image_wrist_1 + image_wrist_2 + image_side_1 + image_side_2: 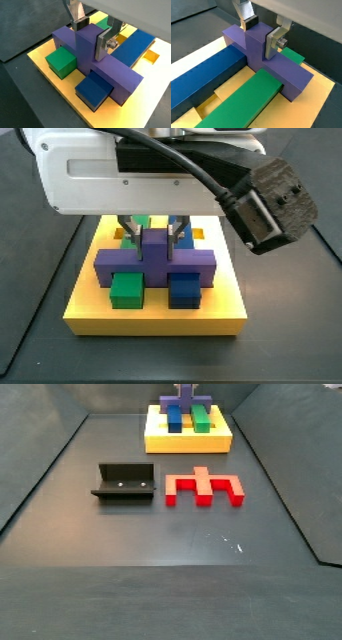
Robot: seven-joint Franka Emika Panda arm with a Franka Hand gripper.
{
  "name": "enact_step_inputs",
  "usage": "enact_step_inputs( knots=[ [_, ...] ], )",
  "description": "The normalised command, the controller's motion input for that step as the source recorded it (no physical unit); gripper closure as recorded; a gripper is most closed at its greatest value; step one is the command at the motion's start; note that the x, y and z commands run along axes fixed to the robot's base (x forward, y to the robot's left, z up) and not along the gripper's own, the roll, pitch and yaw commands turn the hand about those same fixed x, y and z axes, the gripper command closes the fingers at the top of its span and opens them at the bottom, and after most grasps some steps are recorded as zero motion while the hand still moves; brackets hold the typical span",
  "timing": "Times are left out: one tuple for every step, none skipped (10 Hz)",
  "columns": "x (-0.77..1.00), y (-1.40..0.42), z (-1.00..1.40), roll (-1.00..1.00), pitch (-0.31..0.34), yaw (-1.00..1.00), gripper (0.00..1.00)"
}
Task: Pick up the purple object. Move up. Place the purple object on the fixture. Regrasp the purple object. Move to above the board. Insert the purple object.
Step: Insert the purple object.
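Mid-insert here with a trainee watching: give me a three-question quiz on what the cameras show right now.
1. True or false: the gripper has its fingers on either side of the raised stub of the purple object.
2. Which bars does the purple object lie across on the board?
A. red and black
B. green and blue
C. yellow and red
3. Fill in: in a side view, the red block lies on the floor beside the ____.

Key: 1 true. 2 B: green bar, blue bar. 3 fixture.
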Motion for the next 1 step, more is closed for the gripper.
enact_step_inputs(
  knots=[
    [0.0,0.0,0.0,0.0,0.0,0.0,1.0]
  ],
)
